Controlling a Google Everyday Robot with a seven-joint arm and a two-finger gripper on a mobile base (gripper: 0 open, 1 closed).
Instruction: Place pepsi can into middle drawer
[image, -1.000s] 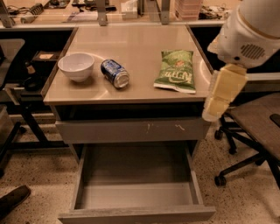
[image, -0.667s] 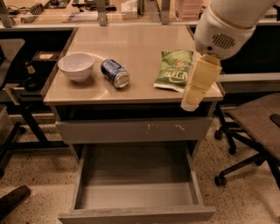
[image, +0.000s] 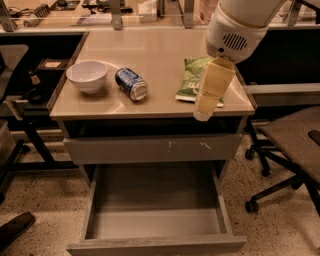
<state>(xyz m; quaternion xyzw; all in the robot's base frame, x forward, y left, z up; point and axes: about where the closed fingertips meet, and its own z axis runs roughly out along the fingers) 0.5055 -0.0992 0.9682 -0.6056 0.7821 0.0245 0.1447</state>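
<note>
The pepsi can (image: 131, 84), blue with white markings, lies on its side on the tabletop (image: 160, 50), right of a white bowl. The middle drawer (image: 155, 220) is pulled out below the table, a wide grey box with nothing in it. My gripper (image: 203, 114) hangs from the white arm (image: 235, 30) over the table's right front part, in front of the green chip bag. It is well to the right of the can and holds nothing that I can see.
A white bowl (image: 87, 76) stands at the table's left. A green chip bag (image: 195, 77) lies at the right. A closed grey drawer front with white scuff marks (image: 152, 148) sits above the open drawer. An office chair (image: 290, 145) stands to the right.
The arm and gripper have moved left, from beyond the table's right edge to over its right front part by the chip bag. The can, bowl and drawer have not moved.
</note>
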